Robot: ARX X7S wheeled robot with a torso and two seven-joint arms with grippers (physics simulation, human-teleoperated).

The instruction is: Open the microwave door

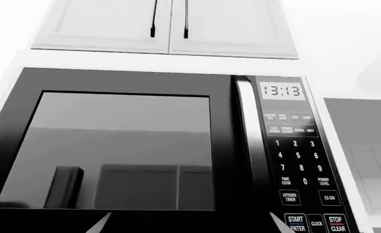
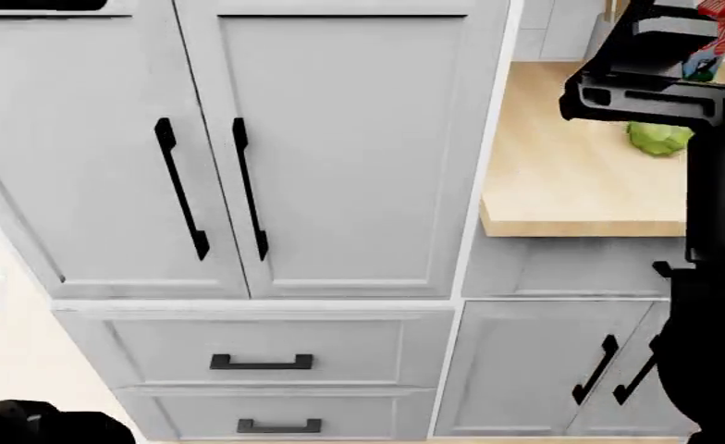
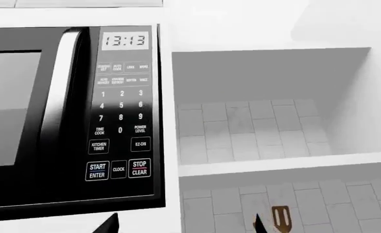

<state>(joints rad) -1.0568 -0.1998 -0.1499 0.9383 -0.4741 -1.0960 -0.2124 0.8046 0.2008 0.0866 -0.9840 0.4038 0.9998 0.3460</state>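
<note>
The black microwave (image 1: 132,145) fills the left wrist view, its door shut, with a grey window and a silver vertical handle (image 1: 252,145) beside the keypad (image 1: 301,165). My left gripper (image 1: 190,228) is open; only its two pale fingertips (image 1: 101,224) show, spread wide before the door's lower edge and touching nothing. The right wrist view shows the microwave's right side, its handle (image 3: 58,87) and keypad (image 3: 121,111). My right gripper (image 3: 184,227) is open too, its dark fingertips (image 3: 110,224) below and right of the keypad. The microwave is out of the head view.
White upper cabinets (image 1: 171,24) hang above the microwave. Right of it are a tiled wall and a shelf (image 3: 275,162). The head view shows white cabinet doors (image 2: 215,185), drawers (image 2: 262,363), and a wooden counter (image 2: 572,176) with a green vegetable (image 2: 658,139).
</note>
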